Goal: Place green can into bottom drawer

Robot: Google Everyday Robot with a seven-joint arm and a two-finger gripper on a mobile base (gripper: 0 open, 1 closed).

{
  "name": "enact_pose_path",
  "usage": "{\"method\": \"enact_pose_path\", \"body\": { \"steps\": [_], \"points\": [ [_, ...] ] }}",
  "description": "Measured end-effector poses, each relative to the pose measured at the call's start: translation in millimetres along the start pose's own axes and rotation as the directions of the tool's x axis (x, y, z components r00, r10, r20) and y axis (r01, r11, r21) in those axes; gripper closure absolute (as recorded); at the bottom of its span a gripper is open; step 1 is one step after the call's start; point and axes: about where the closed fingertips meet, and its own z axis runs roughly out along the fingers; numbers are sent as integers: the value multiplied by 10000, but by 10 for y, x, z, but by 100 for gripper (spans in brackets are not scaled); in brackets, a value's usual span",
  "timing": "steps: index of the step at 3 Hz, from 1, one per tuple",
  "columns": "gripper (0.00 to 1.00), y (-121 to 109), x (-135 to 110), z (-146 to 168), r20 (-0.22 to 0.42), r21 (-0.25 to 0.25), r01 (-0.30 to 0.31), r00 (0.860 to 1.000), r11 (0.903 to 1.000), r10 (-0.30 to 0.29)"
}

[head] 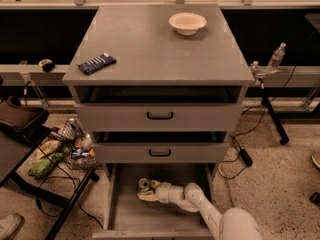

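Observation:
The bottom drawer (125, 219) is pulled out under the grey cabinet, its flat floor showing. My arm reaches into it from the lower right. The gripper (145, 190) is low inside the drawer at its back left part, beside the green can (144, 184), whose silver top shows just above the pale fingers. The can stands upright at or near the drawer floor. I cannot tell whether the can rests on the floor.
On the cabinet top lie a dark-blue snack packet (97, 63) at the left and a white bowl (187, 23) at the back. Two upper drawers with black handles (160, 116) are shut. A wire basket of items (70, 144) and a dark table stand left.

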Motion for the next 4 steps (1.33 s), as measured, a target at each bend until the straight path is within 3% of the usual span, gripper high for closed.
{"method": "enact_pose_path", "body": {
  "steps": [3,4],
  "points": [
    [3,0,0,1,0,-1,0,10000,10000,0],
    [0,1,0,2,-1,-6,-1,10000,10000,1]
  ]
}}
